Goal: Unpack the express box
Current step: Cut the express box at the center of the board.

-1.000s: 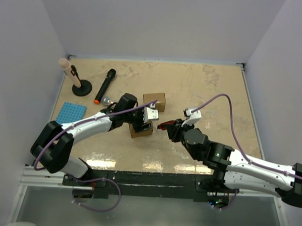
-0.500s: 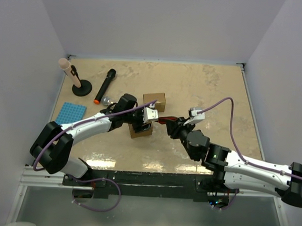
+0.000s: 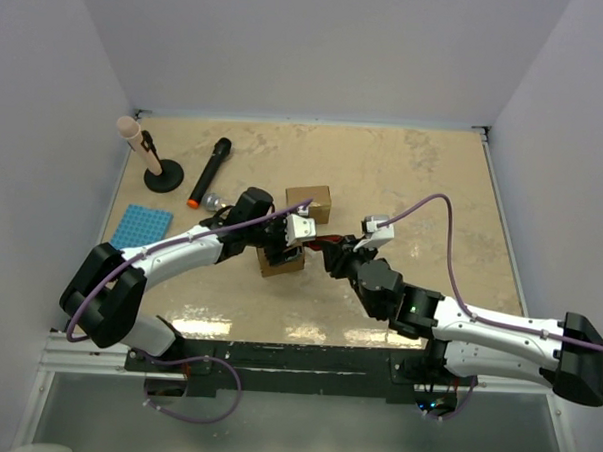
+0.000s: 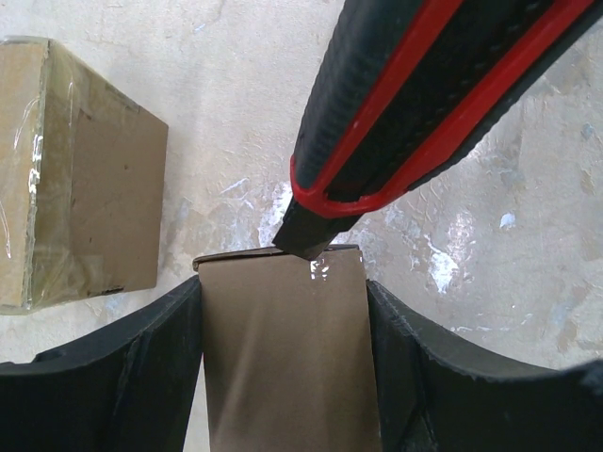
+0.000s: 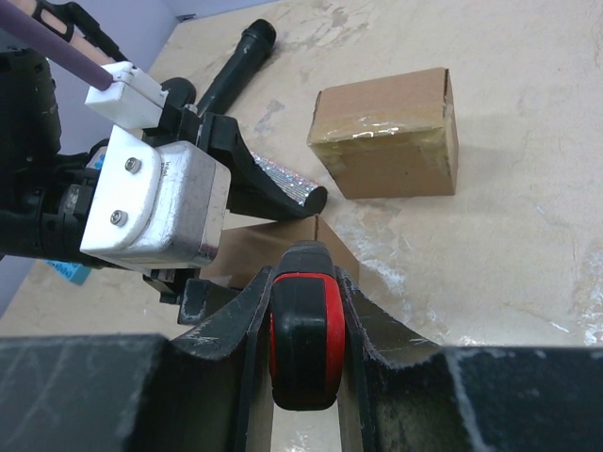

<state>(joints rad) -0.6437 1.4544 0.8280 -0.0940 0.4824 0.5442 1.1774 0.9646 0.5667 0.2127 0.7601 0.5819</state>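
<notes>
A small brown express box [image 4: 283,367] stands on the table with my left gripper [image 4: 283,287] shut on its two sides. From above, the box [image 3: 280,262] lies under that gripper [image 3: 283,247]. My right gripper [image 5: 306,282] is shut on a black and red utility knife [image 5: 306,334]. The knife [image 4: 424,94] reaches in from the right, and its dark tip touches the box's far top edge. From above, the right gripper [image 3: 332,255] sits just right of the box.
A second cardboard box [image 3: 309,202], sealed with clear tape, sits just beyond the held one. A black microphone [image 3: 209,172], a round stand with a pink-tipped rod [image 3: 156,168] and a blue tray [image 3: 141,226] are at the left.
My right arm has swung left and brought the knife's tip up to the box's edge. The left arm and the box have stayed where they were.
</notes>
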